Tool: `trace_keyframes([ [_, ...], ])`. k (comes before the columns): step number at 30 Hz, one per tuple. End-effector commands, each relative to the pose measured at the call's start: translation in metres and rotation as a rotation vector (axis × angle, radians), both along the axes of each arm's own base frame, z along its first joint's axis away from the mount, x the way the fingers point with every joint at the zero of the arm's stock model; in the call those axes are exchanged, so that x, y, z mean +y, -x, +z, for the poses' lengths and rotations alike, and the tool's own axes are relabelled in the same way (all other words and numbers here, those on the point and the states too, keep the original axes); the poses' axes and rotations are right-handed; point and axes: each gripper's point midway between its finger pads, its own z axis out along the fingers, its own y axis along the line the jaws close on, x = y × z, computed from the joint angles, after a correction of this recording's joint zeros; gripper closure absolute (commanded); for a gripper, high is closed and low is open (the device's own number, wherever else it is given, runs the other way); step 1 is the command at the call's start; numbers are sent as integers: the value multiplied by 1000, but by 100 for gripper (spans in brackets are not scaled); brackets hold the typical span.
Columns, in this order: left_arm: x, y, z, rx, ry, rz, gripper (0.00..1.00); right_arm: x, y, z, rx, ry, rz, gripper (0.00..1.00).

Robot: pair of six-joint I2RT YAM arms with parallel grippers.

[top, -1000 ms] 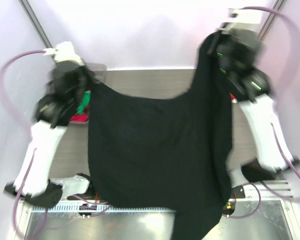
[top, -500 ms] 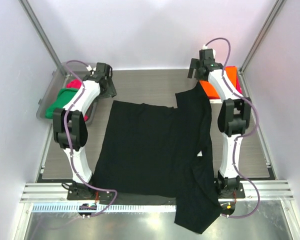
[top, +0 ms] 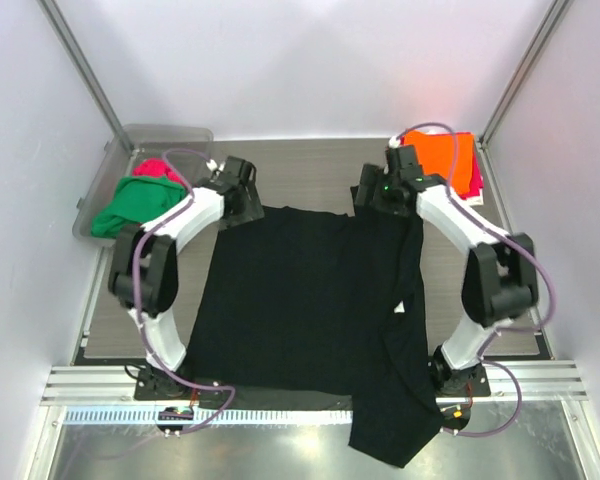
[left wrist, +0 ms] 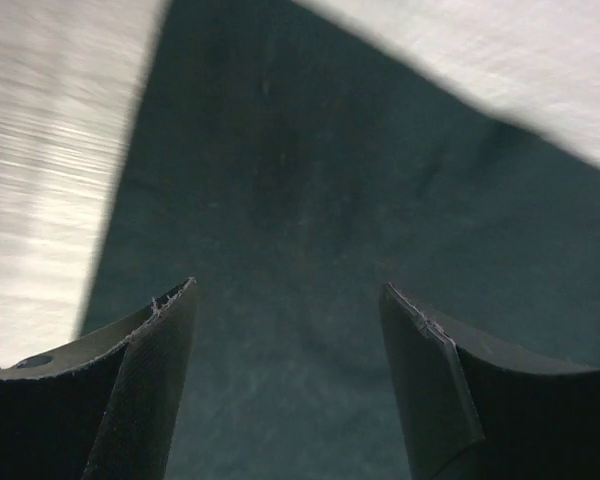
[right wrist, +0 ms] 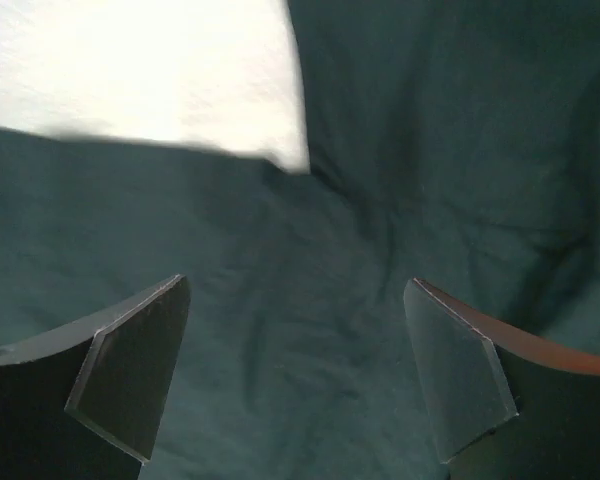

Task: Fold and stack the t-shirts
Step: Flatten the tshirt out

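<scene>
No text, label, brand, number or sign legible in any view. Black t-shirt (top: 300,300): plain cloth, no print visible from overhead or in either wrist view.

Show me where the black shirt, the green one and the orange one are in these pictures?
black t-shirt (top: 300,300): overhead view, middle of its spread body.
green t-shirt (top: 128,205): overhead view, middle of the bunched cloth.
orange t-shirt (top: 448,158): overhead view, centre of its top face.

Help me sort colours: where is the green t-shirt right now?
Top view: the green t-shirt lies in the clear bin at far left, beside the crimson one.
</scene>
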Motion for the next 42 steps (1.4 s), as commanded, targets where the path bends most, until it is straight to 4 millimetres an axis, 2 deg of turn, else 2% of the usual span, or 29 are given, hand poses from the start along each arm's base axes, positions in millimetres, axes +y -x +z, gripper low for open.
trace_keyframes([
  [1,-11,-8,-33,44,53,28,27,4,-1,-49,116,0,-11,6],
  [2,-9,-9,-48,73,37,34,27,4,-4,-55,129,4,-10,6],
  [3,-9,-11,-54,82,28,37,27,6,-7,-74,171,18,-7,6],
  [5,-4,-13,-69,112,-6,53,27,8,-17,-82,187,24,-1,6],
  [6,-2,-13,-74,126,-20,59,27,10,-18,-104,234,33,5,6],
  [7,3,-16,-76,130,-37,78,27,12,-28,-103,226,29,7,7],
  [11,34,-14,-93,176,-106,173,29,20,-47,-130,264,33,23,7],
  [12,41,-13,-98,187,-115,189,29,27,-60,-124,243,15,36,7],
  [13,53,-14,-101,197,-122,217,29,30,-62,-144,280,14,41,8],
  [15,66,-19,-104,206,-132,241,29,41,-80,-141,264,-1,57,8],
  [16,77,-22,-104,211,-134,258,39,46,-83,-155,290,-5,66,8],
  [17,80,-25,-104,210,-125,263,43,50,-87,-158,293,-7,71,8],
  [19,87,-34,-101,207,-118,278,44,66,-107,-144,249,-30,96,8],
  [20,91,-37,-100,208,-125,287,44,71,-111,-156,261,-33,107,8],
  [21,94,-46,-93,190,-126,299,43,82,-126,-137,213,-51,127,8],
  [23,101,-49,-95,204,-122,317,42,94,-136,-141,203,-67,161,7],
  [26,103,-53,-82,211,-100,321,38,118,-162,-95,66,-87,279,6],
  [29,97,-46,-58,175,-76,305,28,105,-160,-59,12,-30,277,5],
  [30,95,-43,-43,146,-62,296,27,102,-157,-46,-8,-16,271,6],
  [33,87,-31,-24,119,-64,261,21,81,-141,-5,-54,54,234,5],
  [34,83,-27,-8,91,-52,249,21,67,-133,-13,-27,107,196,5],
  [35,81,-20,-1,90,-53,242,21,60,-123,21,-74,109,177,5],
  [36,82,-11,-1,100,-61,237,21,46,-118,26,-78,148,128,5],
  [37,80,-3,16,69,-49,230,21,28,-103,12,-36,210,71,6],
  [38,80,4,20,62,-50,224,21,16,-91,35,-65,217,26,6],
  [39,82,19,14,83,-57,222,21,6,-80,38,-60,223,-2,7],
  [40,81,28,18,80,-49,215,21,-10,-62,15,10,230,-43,10],
  [41,82,37,33,44,-34,210,22,-21,-49,31,-13,227,-77,12],
  [42,85,52,29,61,-37,207,22,-29,-38,24,10,225,-93,20],
])
